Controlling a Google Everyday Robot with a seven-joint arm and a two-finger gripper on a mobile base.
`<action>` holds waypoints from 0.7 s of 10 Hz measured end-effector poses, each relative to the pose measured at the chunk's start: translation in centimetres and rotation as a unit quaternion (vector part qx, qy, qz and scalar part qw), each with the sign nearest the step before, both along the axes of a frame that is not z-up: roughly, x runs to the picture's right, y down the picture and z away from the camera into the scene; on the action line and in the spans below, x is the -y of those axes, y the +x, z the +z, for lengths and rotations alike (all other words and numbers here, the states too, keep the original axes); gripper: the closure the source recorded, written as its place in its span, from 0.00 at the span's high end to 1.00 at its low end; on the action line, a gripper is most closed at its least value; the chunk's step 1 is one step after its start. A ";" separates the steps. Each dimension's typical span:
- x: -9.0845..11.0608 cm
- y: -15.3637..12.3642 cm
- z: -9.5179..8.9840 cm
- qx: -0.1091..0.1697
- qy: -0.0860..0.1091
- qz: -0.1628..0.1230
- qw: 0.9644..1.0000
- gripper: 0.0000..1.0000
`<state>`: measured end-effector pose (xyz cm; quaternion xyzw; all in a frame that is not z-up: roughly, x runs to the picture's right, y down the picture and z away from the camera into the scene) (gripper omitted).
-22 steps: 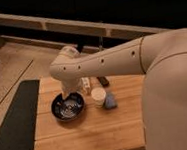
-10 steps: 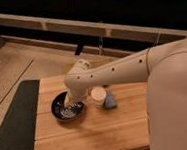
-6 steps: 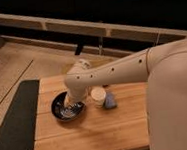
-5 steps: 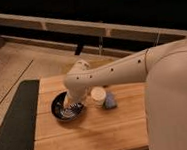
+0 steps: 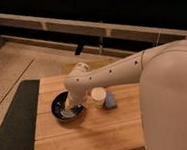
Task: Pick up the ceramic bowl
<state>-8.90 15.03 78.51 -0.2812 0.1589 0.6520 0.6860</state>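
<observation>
The ceramic bowl (image 5: pixel 64 108) is a shallow glossy black bowl with pale streaks inside. It sits on the wooden table (image 5: pixel 88 135), left of centre. My white arm reaches from the right across the table and bends down over the bowl. My gripper (image 5: pixel 75 107) is at the bowl's right rim, still above it, mostly hidden by the wrist. A small cream-white cup (image 5: pixel 99 97) stands just right of the bowl. A small blue-grey lump (image 5: pixel 110 102) lies right of the cup.
A dark mat (image 5: pixel 16 123) lies along the table's left side. Behind the table run a wooden floor and a long low ledge (image 5: pixel 82 28). My arm covers the table's right part.
My arm has come down towards the bowl's right rim. Over the last half second it kept moving. The bowl, cup and lump stayed in place.
</observation>
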 end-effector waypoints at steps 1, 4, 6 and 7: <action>-0.9 0.9 0.9 -0.013 -0.011 -0.002 1.000 0.65; -3.5 0.5 3.3 -0.014 -0.042 0.003 0.999 0.65; -4.3 -0.4 4.7 -0.004 -0.051 0.005 0.999 0.56; -4.4 -0.7 5.0 0.000 -0.050 0.002 0.999 0.48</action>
